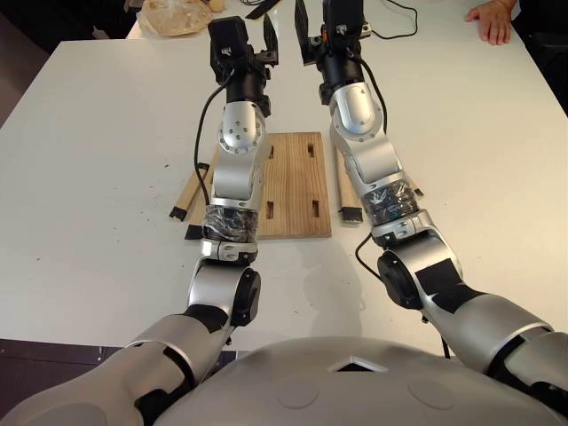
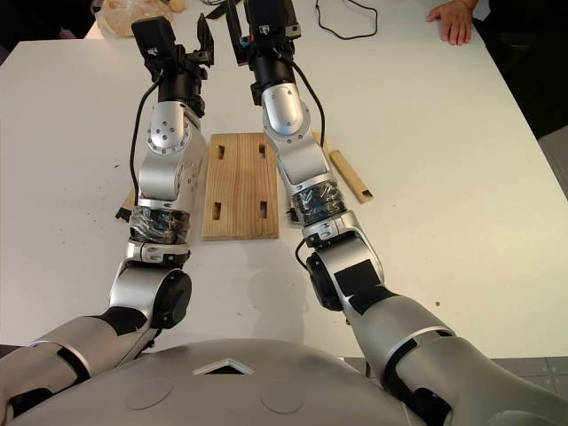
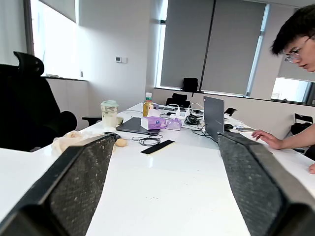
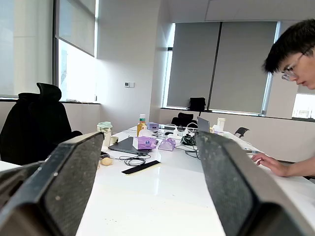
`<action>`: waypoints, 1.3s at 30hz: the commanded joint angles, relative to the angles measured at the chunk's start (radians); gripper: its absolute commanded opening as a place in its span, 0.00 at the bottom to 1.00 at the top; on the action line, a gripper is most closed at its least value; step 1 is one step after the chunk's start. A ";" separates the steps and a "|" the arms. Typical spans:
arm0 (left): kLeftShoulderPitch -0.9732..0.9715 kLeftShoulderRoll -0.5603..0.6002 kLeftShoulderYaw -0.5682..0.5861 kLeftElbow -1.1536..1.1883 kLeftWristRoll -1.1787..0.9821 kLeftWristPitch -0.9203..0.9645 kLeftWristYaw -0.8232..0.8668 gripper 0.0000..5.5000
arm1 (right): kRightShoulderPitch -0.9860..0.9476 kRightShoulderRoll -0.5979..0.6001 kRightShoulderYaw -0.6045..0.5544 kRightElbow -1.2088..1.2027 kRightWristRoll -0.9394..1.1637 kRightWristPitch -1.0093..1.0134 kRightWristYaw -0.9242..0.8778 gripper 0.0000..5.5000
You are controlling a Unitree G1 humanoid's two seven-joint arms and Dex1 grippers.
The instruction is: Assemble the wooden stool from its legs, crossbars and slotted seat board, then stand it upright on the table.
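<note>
1. Pale wood draws the eye in the left eye view. The slotted seat board (image 1: 297, 182) lies flat on the white table (image 1: 98, 177), well behind both claws, back toward the robot's body and between its two forearms. The left claw (image 1: 253, 44) and the right claw (image 1: 324, 22) are held side by side beyond the board's far edge, near each other but apart, and neither grips anything. Dark-tipped wooden bars (image 1: 189, 197) lie behind the left claw, just beside the board's left edge and partly under that forearm. A crinkled plastic bag (image 1: 173, 16) sits ahead of the left claw at the table's far end.
2. From the right eye view, a thicker wooden bar (image 2: 349, 175) lies behind the right claw, near the board's right edge and clear of the forearm. Another piece lies closer to the board, mostly hidden under the arm.
3. In the left wrist view the left claw's jaws stand wide. Its dark textured pads (image 3: 74, 191) have bare tabletop between them. Well ahead of the claw lie a black strip (image 3: 157, 146), a purple tissue box (image 3: 153, 123), an open laptop (image 3: 212, 115) and a lidded cup (image 3: 110, 114).
4. In the right wrist view the right claw gapes just as wide, and its pads (image 4: 64, 187) hold nothing. The black strip (image 4: 140, 167) lies straight ahead of it, with a closed laptop (image 4: 127, 145) farther on. A black office chair (image 4: 42, 118) stands off the table's side.
</note>
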 commanded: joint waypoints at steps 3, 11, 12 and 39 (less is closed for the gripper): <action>0.021 -0.006 0.008 -0.033 -0.036 -0.018 -0.040 0.69 | 0.028 0.061 0.003 -0.006 0.004 -0.019 -0.014 0.61; 0.041 -0.015 -0.001 -0.062 -0.063 -0.021 -0.075 0.60 | 0.058 0.067 -0.006 -0.027 0.046 -0.007 0.011 0.61; 0.039 -0.014 -0.002 -0.061 -0.056 -0.014 -0.068 0.60 | 0.060 0.068 -0.009 -0.027 0.048 -0.007 0.009 0.61; 0.130 -0.017 0.023 -0.146 -0.118 0.068 -0.097 0.60 | 0.069 0.081 -0.007 -0.016 0.088 -0.001 0.013 0.61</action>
